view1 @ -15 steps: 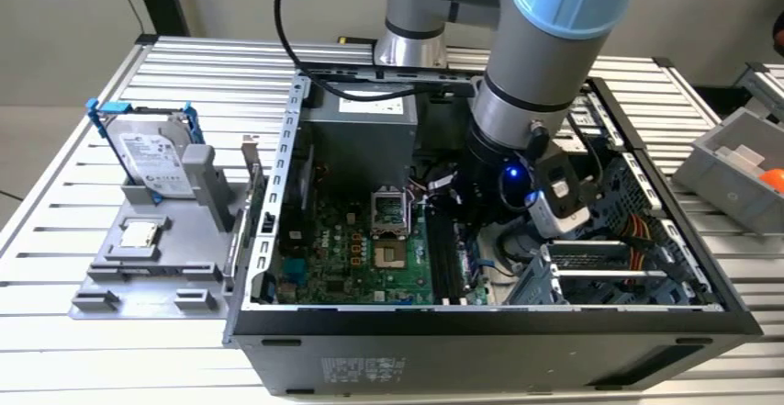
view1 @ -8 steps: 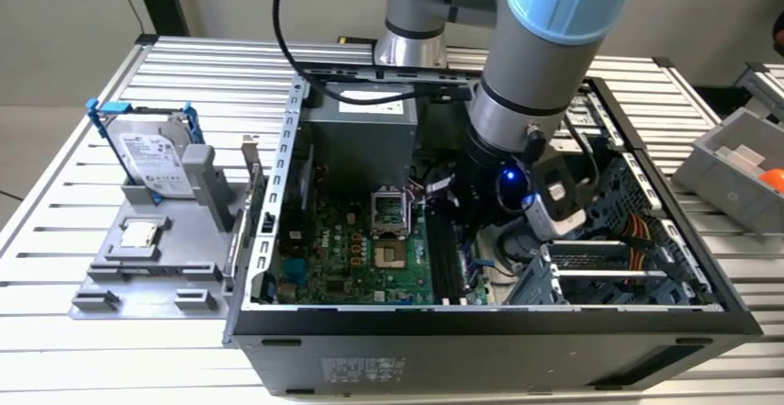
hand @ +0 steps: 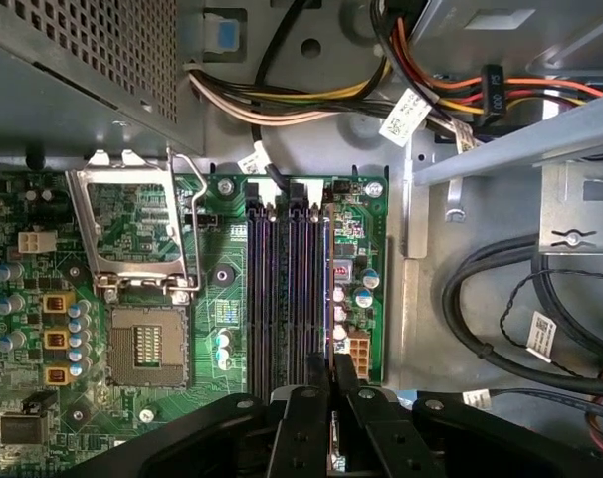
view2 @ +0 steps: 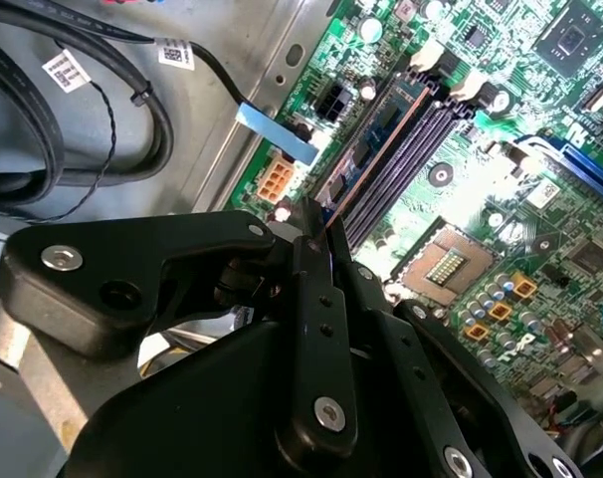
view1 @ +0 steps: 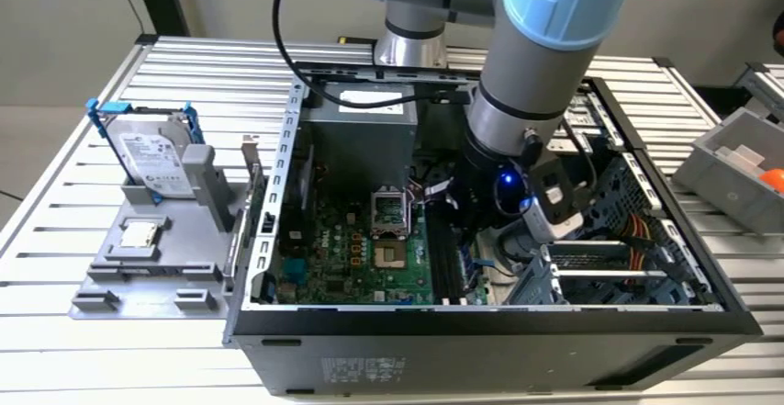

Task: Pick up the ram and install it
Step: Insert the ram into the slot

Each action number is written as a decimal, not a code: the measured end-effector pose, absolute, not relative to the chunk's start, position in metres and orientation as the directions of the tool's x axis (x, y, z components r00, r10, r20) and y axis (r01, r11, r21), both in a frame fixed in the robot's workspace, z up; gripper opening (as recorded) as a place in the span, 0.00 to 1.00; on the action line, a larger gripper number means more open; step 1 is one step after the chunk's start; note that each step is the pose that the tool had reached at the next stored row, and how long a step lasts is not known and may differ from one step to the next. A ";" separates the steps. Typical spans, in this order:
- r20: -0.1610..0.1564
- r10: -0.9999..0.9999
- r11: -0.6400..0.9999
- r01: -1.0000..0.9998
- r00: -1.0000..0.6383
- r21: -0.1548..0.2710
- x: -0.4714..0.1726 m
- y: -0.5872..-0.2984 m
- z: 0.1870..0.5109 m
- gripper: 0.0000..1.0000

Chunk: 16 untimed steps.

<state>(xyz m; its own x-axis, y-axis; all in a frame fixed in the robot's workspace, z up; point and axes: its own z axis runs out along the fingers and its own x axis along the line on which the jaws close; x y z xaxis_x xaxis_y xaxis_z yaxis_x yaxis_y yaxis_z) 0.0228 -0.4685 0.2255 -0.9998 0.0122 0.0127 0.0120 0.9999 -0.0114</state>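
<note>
Black gripper (hand: 331,376) fingers (view2: 321,299) fill the foreground in both wrist views, drawn close together with only a thin gap, and that gap is taken up by the near end of the ram (view2: 381,129). The jaws pinch it from both sides. The ram is one blue stick with dark chips. It stands on edge along the outermost of four parallel memory slots (hand: 282,279), the one nearest the board's edge and its peach-orange connector. In the first wrist view it shows only as a thin line, so I cannot say for sure whether it is fully seated or just resting in the slot.

The other three slots hold nothing. Beside them on the green motherboard (view1: 355,249) is one processor socket (hand: 147,344), its metal lid swung up and its contact field bare. Three small yellow square parts stand in a column next to it.

In the exterior view the arm (view1: 539,84) reaches down into the open computer case (view1: 490,322), which lies on a slatted metal table (view1: 50,240). Outside the case, toward the exterior view's left, a grey stand (view1: 147,276) carries one silver hard drive (view1: 153,152) in a blue-handled frame, propped upright, and one small square processor chip (view1: 141,232) lying flat below it.
</note>
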 end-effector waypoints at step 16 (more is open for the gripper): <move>0.013 0.012 1.000 0.012 -1.000 -0.012 0.020 -0.471 0.222 0.00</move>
<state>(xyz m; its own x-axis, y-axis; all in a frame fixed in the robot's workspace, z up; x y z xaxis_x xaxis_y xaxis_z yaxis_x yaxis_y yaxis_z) 0.0198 -0.4708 0.2216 -0.9998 0.0121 0.0127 0.0120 0.9999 -0.0122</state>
